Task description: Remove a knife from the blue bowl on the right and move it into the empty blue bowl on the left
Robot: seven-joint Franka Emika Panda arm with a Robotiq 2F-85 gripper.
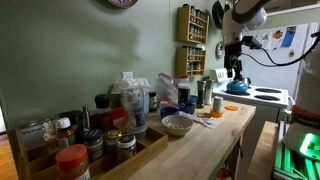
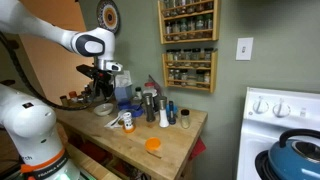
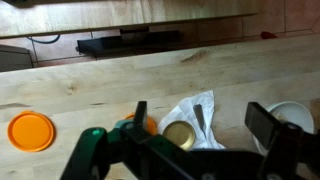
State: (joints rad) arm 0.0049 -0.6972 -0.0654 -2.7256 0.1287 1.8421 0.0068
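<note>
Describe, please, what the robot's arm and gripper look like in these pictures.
The arm has smooth, rounded white segments with dark joints. The gripper is black, with two flat black fingers; in the wrist view, a green glow shows on its left side.

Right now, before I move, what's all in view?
Counter: one, light wood, along the wall.
Lid: one, orange, flat on the counter.
Bowl: one, white, on the counter.
Wrapper: one, white, between lid and bowl.
Jars: many, mixed colours, crowding the counter's wall side.
Racks: two, wooden, on the wall.
Stove: one, white, beside the counter.
Kettle: one, blue, on the stove.
Switch: one, white, wall above the stove.
Arm: one, white, over the counter.
Tool: one, black, open, above the wrapper.
</note>
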